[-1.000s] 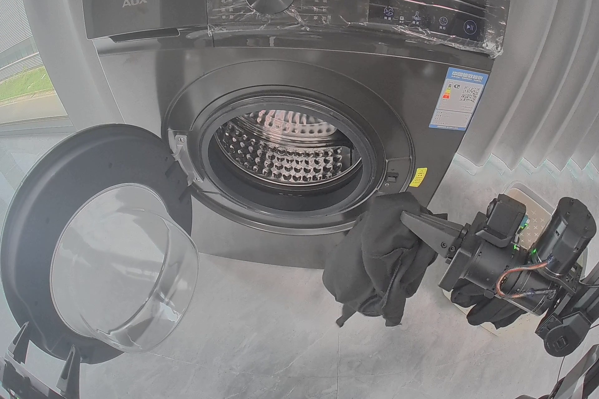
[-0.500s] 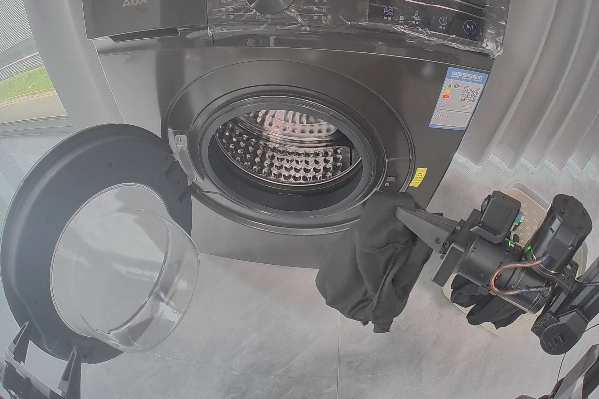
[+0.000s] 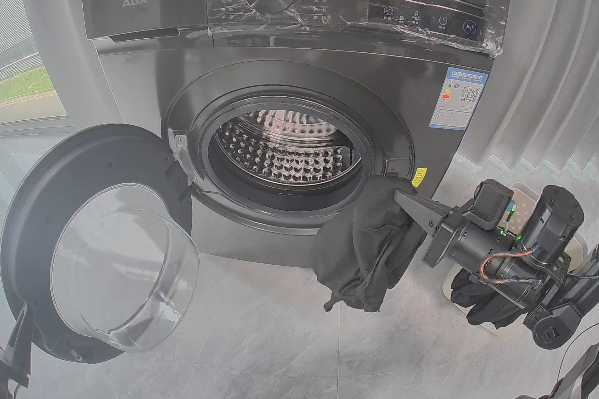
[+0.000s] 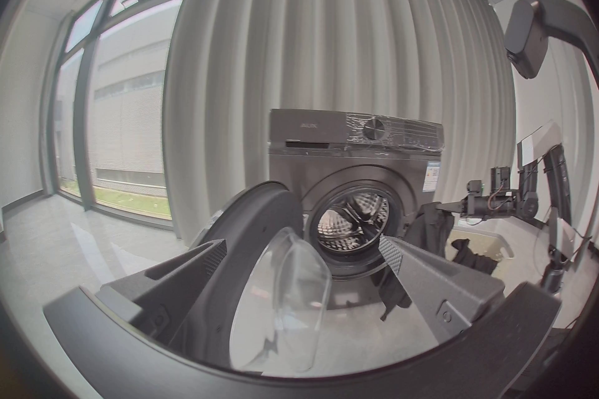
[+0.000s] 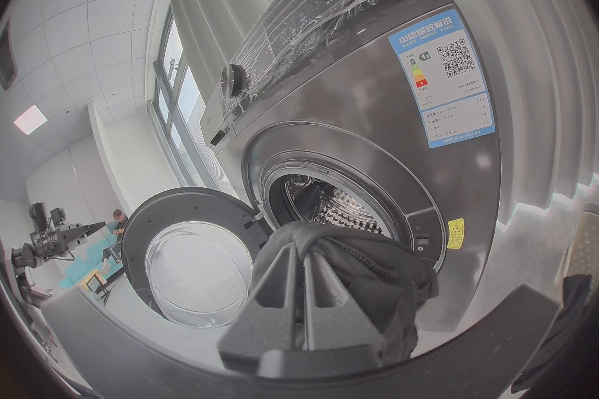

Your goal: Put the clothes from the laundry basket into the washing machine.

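The grey washing machine stands with its round door swung open to the left and its steel drum bare. My right gripper is shut on a black garment, which hangs in front of the lower right rim of the drum opening. In the right wrist view the garment drapes over the closed gripper. The white laundry basket sits on the floor to the right with more dark clothes in it. My left gripper is raised near the door, open.
Grey tiled floor lies before the machine. The open door takes up the space at the left. White curtains hang behind and to the right, and a window is at the far left.
My right gripper has carried the black garment to the left, closer to the drum opening. The left gripper's fingers have risen at the bottom left corner.
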`<state>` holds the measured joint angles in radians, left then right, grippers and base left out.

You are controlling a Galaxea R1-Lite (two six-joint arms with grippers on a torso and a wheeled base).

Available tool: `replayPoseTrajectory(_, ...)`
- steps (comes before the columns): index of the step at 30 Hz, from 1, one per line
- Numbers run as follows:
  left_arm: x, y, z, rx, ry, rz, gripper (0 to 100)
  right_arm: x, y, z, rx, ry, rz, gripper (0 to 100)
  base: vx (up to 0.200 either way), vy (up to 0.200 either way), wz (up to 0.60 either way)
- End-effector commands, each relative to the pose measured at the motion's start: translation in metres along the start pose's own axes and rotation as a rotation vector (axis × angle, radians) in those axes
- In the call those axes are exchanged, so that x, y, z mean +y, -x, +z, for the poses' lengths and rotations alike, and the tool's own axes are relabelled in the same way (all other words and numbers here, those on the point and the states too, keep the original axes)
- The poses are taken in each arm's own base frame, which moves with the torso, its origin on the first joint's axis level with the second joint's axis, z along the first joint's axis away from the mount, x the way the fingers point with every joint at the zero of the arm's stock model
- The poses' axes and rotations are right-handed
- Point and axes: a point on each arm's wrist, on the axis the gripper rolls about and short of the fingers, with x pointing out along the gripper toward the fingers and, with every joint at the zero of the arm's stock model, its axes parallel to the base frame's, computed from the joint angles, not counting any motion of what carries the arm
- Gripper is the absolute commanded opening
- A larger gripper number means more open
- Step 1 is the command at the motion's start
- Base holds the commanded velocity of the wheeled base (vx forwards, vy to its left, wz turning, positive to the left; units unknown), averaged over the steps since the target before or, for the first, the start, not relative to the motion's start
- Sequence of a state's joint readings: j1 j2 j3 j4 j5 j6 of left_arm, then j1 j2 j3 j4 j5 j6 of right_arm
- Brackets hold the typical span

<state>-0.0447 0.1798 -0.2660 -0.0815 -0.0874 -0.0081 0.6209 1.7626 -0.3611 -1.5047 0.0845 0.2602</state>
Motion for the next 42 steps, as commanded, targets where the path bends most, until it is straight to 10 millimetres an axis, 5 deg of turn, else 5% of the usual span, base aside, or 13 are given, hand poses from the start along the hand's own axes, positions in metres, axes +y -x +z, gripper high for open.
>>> replayPoseTrajectory(1,0.000,-0.059,0.017,0.174,0.044,-0.202,100,0.007,-0.006,0.003,-0.014,-0.039,0.004,0,0.000,0.000,0.00)
replayPoseTrajectory(13,-0.034,-0.144,0.016,0.278,0.171,-0.451,100,0.019,-0.012,0.007,-0.034,-0.115,0.053,0,0.000,0.000,0.00)
replayPoseTrajectory(20,-0.066,-0.181,-0.008,0.362,0.162,-0.558,100,0.020,-0.013,0.009,-0.044,-0.114,0.059,0,0.000,0.000,0.00)
replayPoseTrajectory(29,-0.104,-0.205,-0.037,0.457,0.280,-0.646,100,0.021,-0.015,0.013,-0.065,-0.130,0.067,0,0.000,0.000,0.00)
replayPoseTrajectory(42,-0.131,-0.217,-0.077,0.575,0.264,-0.695,100,0.021,-0.018,0.012,-0.066,-0.138,0.068,0,0.000,0.000,0.00)
